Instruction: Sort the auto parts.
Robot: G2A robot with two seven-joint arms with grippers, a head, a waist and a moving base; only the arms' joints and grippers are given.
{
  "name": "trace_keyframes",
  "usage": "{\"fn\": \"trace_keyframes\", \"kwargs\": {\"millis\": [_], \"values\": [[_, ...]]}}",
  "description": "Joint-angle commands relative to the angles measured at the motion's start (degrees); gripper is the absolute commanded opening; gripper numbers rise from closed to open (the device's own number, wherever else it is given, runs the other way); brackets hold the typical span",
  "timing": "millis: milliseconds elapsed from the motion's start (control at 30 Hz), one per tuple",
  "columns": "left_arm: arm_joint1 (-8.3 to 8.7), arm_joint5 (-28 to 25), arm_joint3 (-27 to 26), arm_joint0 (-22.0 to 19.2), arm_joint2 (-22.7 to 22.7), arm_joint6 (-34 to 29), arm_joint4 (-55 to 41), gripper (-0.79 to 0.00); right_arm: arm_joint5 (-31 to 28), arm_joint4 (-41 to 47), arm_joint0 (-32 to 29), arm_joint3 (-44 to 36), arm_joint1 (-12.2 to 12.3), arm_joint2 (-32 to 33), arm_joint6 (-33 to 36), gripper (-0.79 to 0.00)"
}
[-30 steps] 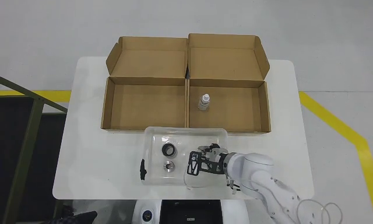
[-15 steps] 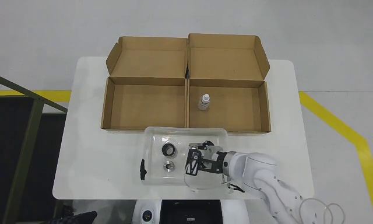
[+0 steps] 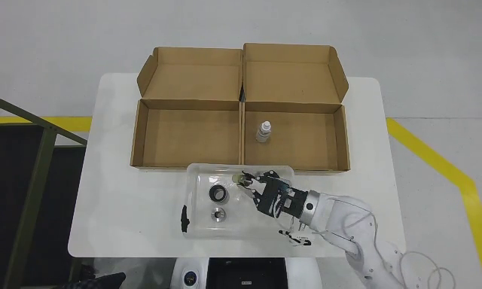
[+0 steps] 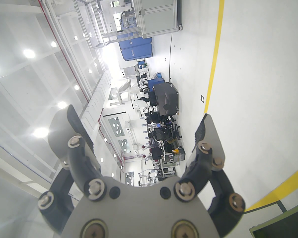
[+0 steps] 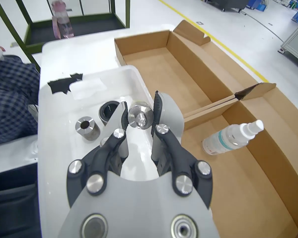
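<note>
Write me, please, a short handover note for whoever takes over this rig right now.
Right gripper: shut on a silver metal part, over the clear tray.
Left gripper: open, holding nothing, pointed away from the table.
In the tray: a black ring and a metal cylinder.
Done: a spray bottle is in the right-hand box.
Left: box the held part, then sort the ring and the cylinder.
</note>
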Motion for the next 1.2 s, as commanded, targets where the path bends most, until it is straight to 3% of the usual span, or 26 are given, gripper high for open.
{"fn": "trace_keyframes", "kwargs": {"millis": [0, 600, 1167], "values": [[0.00, 0.0, 0.0, 0.0, 0.0, 0.0, 0.0, 0.000, -0.5, 2.3, 0.0, 0.3, 0.0, 0.5, -2.3, -0.785], [0.00, 0.0, 0.0, 0.0, 0.0, 0.0, 0.0, 0.000, -0.2, 11.4, -1.0, 1.1, -0.1, 5.3, -16.1, -0.785], [0.00, 0.0, 0.0, 0.0, 0.0, 0.0, 0.0, 0.000, -2.9, 15.5, -1.8, 0.8, 0.2, 9.2, -18.4, -0.785]]}}
